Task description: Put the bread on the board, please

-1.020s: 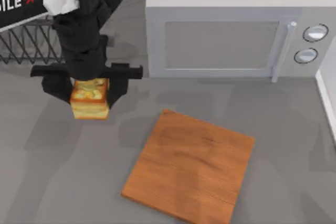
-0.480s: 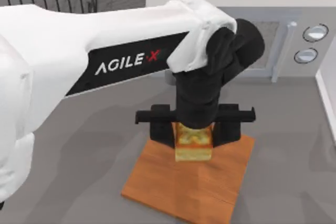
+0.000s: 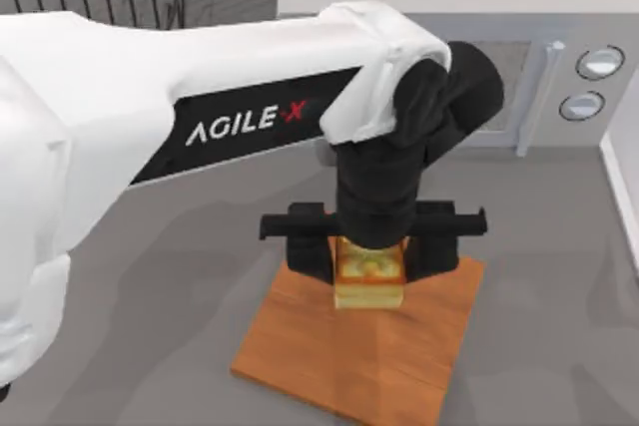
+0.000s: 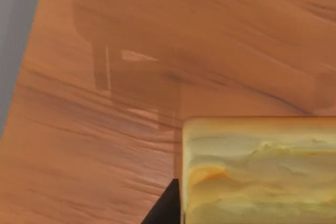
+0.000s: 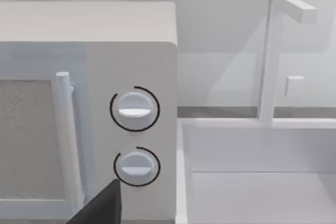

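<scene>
Top view shows you the left pincer [image 3: 371, 258], clamped on the bread [image 3: 368, 281], has carried it from the desk's left to over the board [image 3: 349, 361], so release comes next.

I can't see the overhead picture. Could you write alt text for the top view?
The left gripper holds the bread between its fingers over the far part of the board, a square wooden slab on a grey table. The white left arm reaches in from the left, and a microwave stands at the back.
</scene>
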`<state>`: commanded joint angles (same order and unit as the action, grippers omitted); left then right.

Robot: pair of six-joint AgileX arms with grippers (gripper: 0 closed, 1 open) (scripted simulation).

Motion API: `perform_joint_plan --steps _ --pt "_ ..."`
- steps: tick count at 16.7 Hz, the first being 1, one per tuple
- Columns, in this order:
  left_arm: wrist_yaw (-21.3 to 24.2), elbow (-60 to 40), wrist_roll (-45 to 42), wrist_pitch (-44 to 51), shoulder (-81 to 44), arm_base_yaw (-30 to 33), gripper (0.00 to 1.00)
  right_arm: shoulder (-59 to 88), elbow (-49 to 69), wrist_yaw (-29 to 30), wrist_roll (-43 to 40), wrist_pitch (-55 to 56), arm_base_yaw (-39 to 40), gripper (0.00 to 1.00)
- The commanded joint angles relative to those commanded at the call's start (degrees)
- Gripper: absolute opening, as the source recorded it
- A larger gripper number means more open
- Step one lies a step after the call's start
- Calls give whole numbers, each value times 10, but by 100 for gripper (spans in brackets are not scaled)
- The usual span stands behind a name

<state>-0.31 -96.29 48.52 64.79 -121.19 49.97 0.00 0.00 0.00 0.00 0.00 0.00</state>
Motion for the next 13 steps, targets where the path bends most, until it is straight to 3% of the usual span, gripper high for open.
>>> perform_joint_plan --steps 13 --pt "0 55 0 -79 -23 2 0 0 0 0 0 0 0 100"
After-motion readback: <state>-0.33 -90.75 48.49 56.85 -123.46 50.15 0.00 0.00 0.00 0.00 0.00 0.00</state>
